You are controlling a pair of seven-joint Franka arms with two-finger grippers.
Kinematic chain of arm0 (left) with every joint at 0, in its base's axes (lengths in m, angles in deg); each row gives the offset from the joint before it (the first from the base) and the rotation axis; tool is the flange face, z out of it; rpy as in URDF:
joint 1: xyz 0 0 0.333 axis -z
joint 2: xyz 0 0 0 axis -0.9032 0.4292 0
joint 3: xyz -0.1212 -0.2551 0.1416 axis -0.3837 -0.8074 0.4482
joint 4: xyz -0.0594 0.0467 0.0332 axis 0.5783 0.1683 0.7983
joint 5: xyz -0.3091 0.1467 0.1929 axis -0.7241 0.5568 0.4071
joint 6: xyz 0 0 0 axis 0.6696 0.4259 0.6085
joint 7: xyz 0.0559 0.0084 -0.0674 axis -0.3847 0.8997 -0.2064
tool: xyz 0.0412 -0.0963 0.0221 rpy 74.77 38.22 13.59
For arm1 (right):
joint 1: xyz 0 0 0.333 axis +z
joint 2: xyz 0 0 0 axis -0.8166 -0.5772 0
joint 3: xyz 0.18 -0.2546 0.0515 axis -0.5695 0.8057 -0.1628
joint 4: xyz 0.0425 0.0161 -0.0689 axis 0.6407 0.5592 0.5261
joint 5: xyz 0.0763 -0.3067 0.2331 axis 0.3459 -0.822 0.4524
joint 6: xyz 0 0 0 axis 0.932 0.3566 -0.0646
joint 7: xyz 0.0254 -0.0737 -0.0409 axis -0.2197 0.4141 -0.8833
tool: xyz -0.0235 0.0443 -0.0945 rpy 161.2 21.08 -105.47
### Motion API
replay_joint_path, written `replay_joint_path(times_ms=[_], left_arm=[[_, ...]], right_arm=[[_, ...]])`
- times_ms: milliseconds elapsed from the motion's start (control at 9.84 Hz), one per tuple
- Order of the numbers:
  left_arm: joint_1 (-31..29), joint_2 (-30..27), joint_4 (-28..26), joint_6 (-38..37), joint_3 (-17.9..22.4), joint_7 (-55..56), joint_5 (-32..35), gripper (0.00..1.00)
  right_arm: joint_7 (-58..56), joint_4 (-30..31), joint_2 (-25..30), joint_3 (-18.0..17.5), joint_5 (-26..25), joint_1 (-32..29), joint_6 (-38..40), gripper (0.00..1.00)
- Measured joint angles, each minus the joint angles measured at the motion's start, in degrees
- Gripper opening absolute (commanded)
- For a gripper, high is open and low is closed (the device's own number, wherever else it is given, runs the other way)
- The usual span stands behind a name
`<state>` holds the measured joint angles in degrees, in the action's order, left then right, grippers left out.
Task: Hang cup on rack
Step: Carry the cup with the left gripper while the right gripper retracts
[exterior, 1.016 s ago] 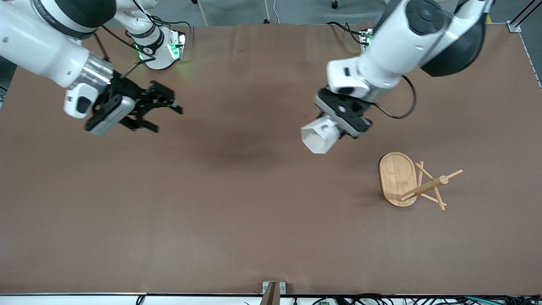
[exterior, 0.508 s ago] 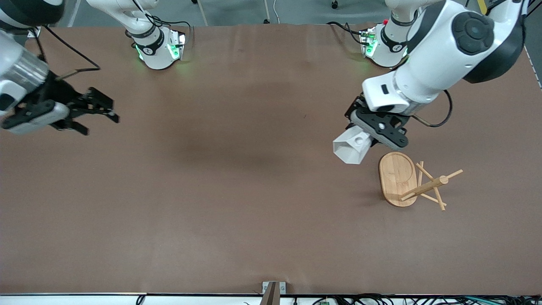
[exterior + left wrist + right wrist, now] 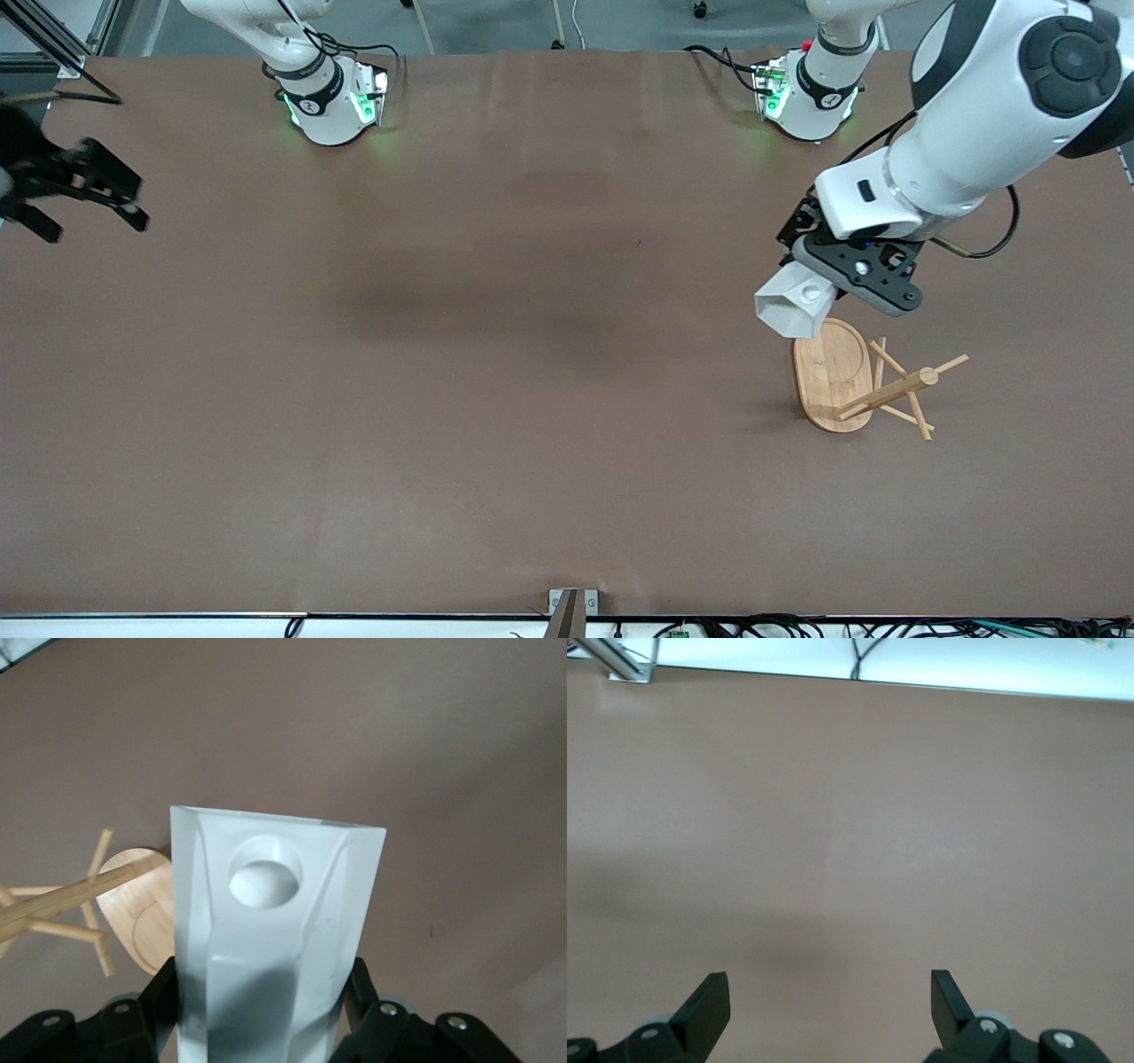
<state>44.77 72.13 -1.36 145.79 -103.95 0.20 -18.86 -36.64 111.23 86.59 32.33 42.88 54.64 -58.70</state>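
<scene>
Your left hand (image 3: 819, 288) grips the white faceted cup (image 3: 791, 307) above the bamboo peg rack (image 3: 864, 379), at its eleven o'clock; your right hand (image 3: 84, 199) waits, fingers spread, over the brown desk (image 3: 496, 399).

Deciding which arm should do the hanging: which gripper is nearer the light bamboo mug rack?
Left. The left gripper, shut on the white faceted cup, hangs over the bamboo rack's base edge. The right gripper, open, waits at the right arm's table end.

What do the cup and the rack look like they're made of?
The cup: white, matte, sharp flat facets with no glaze shine; probably plastic or a printed part, though unglazed ceramic is possible. The rack: pale bamboo or light wood, smooth finish, with faint grain lines visible on its oval base and round dowel pegs.
</scene>
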Motion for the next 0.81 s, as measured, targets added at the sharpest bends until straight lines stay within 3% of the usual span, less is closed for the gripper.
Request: replay_joint_path(times_ms=[406, 813], left_arm=[[2.8, -3.5, -4.4, -0.9, 11.9, -7.0, -4.9, 0.00], [15.7, -7.3, -11.2, 2.8, 23.8, -6.5, -8.9, 0.00]], right_arm=[[0.5, -0.4, -1.1, 4.2, -0.3, 0.0, 5.8, 1.00], [0.5, -3.2, -6.5, 5.0, -0.3, 0.0, 5.2, 1.00]])
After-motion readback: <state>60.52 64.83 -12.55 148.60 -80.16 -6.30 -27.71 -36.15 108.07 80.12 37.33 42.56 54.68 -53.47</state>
